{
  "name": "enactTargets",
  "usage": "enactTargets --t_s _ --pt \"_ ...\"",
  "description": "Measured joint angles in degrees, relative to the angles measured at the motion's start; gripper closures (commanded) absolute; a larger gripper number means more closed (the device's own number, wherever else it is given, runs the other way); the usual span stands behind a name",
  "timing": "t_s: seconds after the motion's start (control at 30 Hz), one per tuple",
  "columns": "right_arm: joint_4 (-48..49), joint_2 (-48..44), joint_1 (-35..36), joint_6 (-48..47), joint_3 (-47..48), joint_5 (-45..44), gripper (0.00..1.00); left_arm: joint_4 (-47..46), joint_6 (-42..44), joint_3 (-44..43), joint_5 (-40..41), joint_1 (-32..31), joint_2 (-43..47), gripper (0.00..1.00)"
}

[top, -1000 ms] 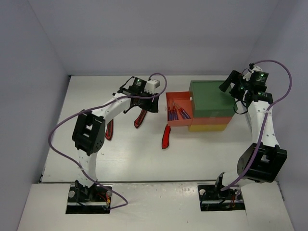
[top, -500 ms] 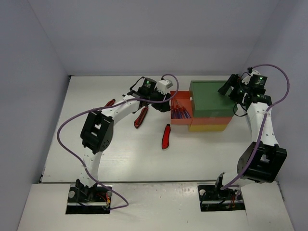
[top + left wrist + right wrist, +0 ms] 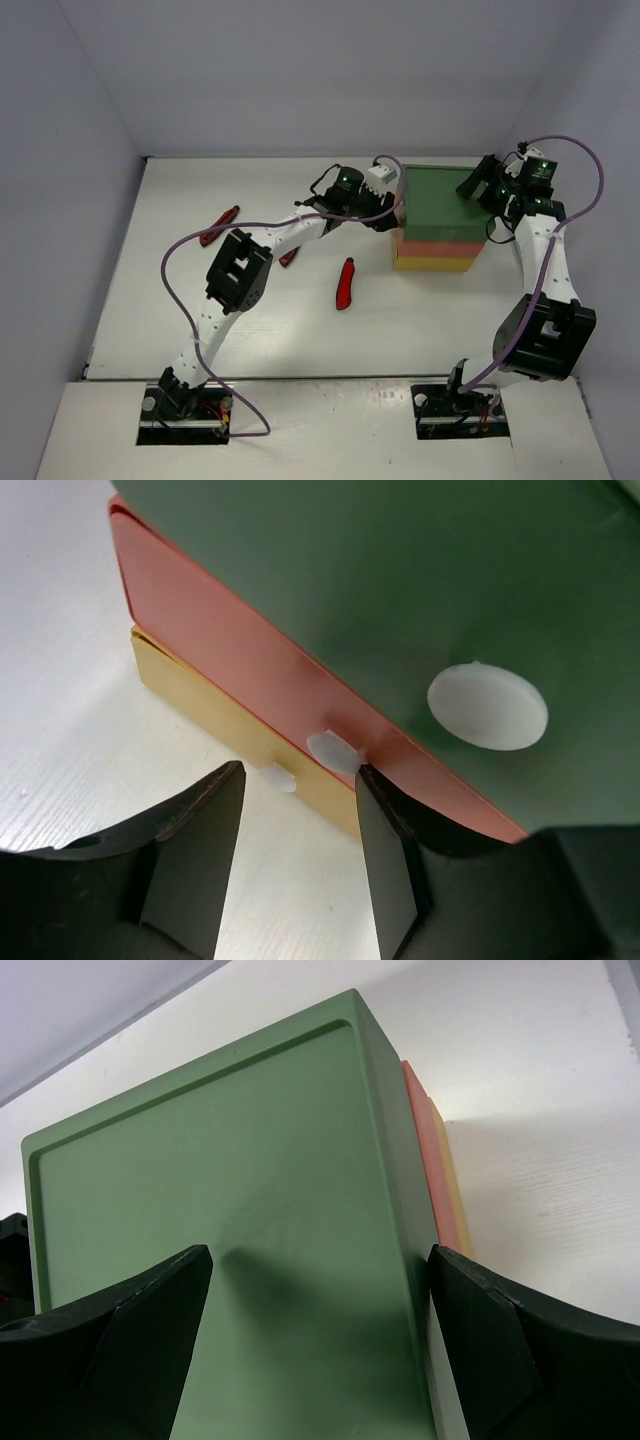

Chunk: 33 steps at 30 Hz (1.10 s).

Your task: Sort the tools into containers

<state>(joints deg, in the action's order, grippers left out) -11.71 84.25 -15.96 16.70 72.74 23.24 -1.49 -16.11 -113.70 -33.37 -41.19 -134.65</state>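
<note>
The drawer unit (image 3: 436, 228) stands right of centre in the top view, with its three fronts about flush: green top layer (image 3: 440, 203), red-orange drawer (image 3: 434, 247) and yellow drawer (image 3: 432, 265). Bare bench (image 3: 300, 330) runs along its lower edge and out to the left. A strip of bench also separates its upper edge from the back wall.

The left arm stretches diagonally across the middle of the frame, with the left tool (image 3: 392, 214) close against the unit's left face. In the left wrist view its fingers (image 3: 385, 820) are spread, the small white knobs (image 3: 335, 750) of the two lower drawers between them.

The right arm rises along the right edge and bends over, so the right tool (image 3: 478, 186) hangs at the unit's upper right corner. Its fingers are spread wide over the green top; I cannot tell whether they touch it.

A red utility knife (image 3: 345, 283) lies below the left arm, well apart from the unit. Another red utility knife lies at the left.
</note>
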Motion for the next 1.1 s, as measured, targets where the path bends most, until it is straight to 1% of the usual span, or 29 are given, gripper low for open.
enactTargets --t_s 0.2,0.33,0.43,0.57,0.67,0.77,0.97,1.1 --pt "1.06 0.02 -0.51 -0.32 -0.56 -0.04 0.15 -1.07 -3.26 -0.85 0.84 -0.11 -0.87 0.53" --pt "1.19 0.02 -0.51 -0.42 -0.66 -0.02 0.16 -4.97 -7.11 5.30 3.05 0.17 2.09 0.49" --pt "1.19 0.02 -0.51 -0.42 -0.66 0.04 0.17 -6.37 -9.01 11.50 3.66 1.02 6.75 0.47" --pt "1.21 0.02 -0.47 -0.39 -0.79 0.21 0.17 -7.60 -6.82 16.82 0.73 4.35 13.58 0.46" --pt "1.23 0.02 -0.44 -0.47 -0.89 0.24 0.18 -9.41 -4.74 16.82 -4.37 7.49 16.12 0.46" --pt "1.23 0.02 -0.27 -0.51 -0.99 0.30 0.20 -10.57 -1.87 15.62 -9.30 10.16 16.59 0.46" --pt "1.25 0.02 1.26 -1.11 -1.07 0.46 0.26 -10.76 5.01 15.20 -15.79 9.88 16.10 0.46" --pt "1.57 0.00 3.07 -1.41 -1.34 1.18 0.27 -10.74 8.98 14.07 -19.25 8.79 15.16 0.46"
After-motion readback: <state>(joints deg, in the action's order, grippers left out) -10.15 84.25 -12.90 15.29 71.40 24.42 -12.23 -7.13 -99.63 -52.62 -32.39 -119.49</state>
